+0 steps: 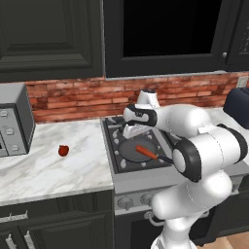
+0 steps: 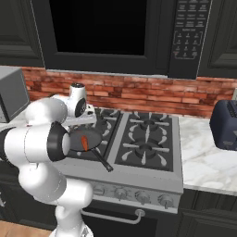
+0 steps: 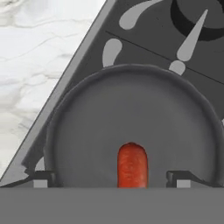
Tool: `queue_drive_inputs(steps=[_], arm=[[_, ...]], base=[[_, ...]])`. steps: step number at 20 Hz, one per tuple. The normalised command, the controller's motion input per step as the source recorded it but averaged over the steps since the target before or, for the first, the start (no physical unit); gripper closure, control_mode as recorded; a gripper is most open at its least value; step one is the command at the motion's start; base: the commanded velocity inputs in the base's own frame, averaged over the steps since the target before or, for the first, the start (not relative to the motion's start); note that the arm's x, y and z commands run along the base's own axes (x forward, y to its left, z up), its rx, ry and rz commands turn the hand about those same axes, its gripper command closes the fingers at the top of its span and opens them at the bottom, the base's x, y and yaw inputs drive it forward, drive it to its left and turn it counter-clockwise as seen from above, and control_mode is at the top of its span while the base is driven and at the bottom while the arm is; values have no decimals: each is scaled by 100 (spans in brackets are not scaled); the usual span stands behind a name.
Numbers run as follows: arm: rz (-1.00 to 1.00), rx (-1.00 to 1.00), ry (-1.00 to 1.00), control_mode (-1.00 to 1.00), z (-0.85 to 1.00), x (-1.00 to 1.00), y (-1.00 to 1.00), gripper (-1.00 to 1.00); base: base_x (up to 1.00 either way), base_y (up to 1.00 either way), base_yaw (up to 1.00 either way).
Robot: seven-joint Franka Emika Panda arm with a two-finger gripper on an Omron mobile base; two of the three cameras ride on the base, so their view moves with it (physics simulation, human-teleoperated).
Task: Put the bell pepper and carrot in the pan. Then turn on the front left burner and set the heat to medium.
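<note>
The dark grey pan (image 1: 127, 150) (image 2: 92, 135) (image 3: 131, 113) sits on the front left burner, whose cap it hides; a grate prong (image 1: 116, 159) shows beside it. The orange carrot (image 1: 145, 152) (image 2: 84, 142) (image 3: 132, 165) lies inside the pan, free of the fingers. My gripper (image 1: 130, 131) (image 2: 86, 121) (image 3: 112, 179) hangs open just above the pan, with its fingertips (image 3: 41, 178) spread to either side of the carrot. The red bell pepper (image 1: 63, 151) rests on the marble counter to the left of the stove, well away from the gripper.
The pan's black handle (image 1: 164, 158) (image 2: 102, 161) points toward the stove front. Stove knobs (image 1: 125, 202) (image 2: 139, 196) line the front panel. A grey appliance (image 1: 14, 121) stands at the counter's left, a dark toaster (image 2: 224, 122) to the right. Brick wall behind.
</note>
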Motion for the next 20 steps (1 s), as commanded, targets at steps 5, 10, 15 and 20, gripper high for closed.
queue_drive_inputs(steps=[5,10,15,20], arm=[[0,0,11,-100,1,0,79,-100],[0,0,8,-100,0,0,94,-100],[0,0,2,-100,0,0,85,-100],[0,0,-1,-100,0,0,67,-100]], base=[[0,0,0],[0,0,0],[0,0,0],[0,0,0]])
